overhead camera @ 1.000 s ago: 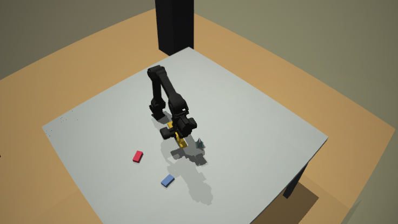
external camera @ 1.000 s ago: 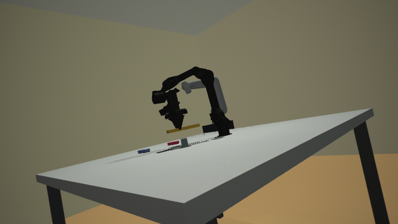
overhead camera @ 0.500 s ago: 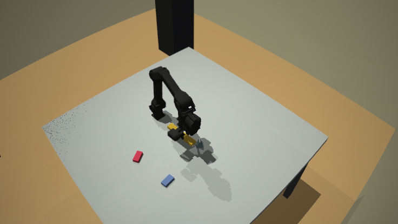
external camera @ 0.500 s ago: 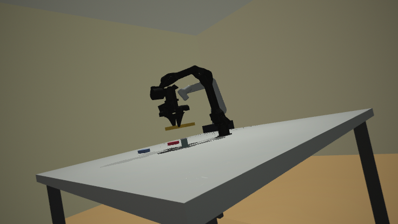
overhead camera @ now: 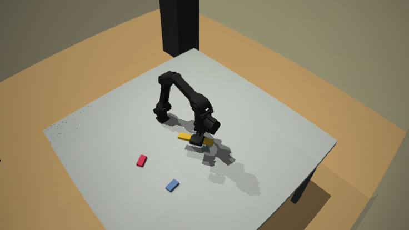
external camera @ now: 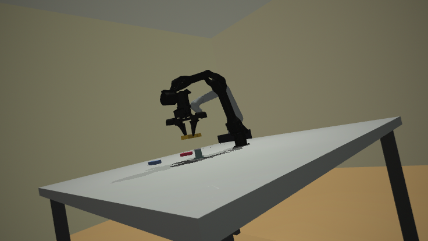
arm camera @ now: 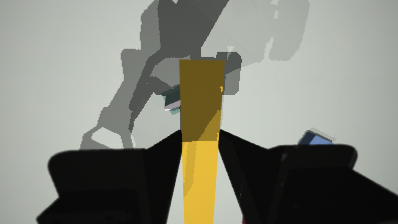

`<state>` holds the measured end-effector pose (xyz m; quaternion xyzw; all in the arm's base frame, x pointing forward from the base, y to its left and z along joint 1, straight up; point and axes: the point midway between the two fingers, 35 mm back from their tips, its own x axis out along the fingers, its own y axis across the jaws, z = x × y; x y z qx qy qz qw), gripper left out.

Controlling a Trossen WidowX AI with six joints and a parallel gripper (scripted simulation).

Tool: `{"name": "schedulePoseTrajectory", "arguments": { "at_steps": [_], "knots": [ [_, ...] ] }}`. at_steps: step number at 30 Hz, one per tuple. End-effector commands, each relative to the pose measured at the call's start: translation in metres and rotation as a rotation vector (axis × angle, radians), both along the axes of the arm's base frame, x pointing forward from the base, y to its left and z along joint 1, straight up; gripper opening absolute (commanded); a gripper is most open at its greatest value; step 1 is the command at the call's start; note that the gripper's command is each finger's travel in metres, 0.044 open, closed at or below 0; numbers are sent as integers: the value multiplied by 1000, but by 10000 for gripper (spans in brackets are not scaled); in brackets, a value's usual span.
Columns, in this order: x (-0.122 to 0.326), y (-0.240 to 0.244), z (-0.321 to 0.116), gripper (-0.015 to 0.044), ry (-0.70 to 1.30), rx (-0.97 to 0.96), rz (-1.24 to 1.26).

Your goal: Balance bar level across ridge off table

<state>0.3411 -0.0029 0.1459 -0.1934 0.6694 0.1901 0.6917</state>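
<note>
Black and bent over, the arm (overhead camera: 185, 87) (external camera: 221, 92) points its tool (overhead camera: 197, 140) (external camera: 189, 134) (arm camera: 199, 134) downward, pinching the bar (overhead camera: 184, 136) (external camera: 196, 135) (arm camera: 201, 100).

Dim, warm-toned room with layered shadows across the tabletop (overhead camera: 128, 114) (external camera: 254, 173) (arm camera: 340, 60)

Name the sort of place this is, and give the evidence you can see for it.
Probably a robotics test room: a robot arm stands mounted on a plain table, its gripper holds a yellow bar, and small red and blue blocks lie nearby.

Yellow bar (arm camera: 200, 165) between black fingers, blue block (arm camera: 320, 141) near.
</note>
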Motion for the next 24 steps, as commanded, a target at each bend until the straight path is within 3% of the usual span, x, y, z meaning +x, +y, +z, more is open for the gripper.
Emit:
{"name": "schedulePoseTrajectory", "arguments": {
  "at_steps": [1, 12, 24],
  "knots": [
    [7, 10, 0, 0, -2, -7, 98],
    [17, 49, 0, 0, -4, -12, 374],
    [16, 56, -12, 0, -4, -12, 399]
  ]
}}
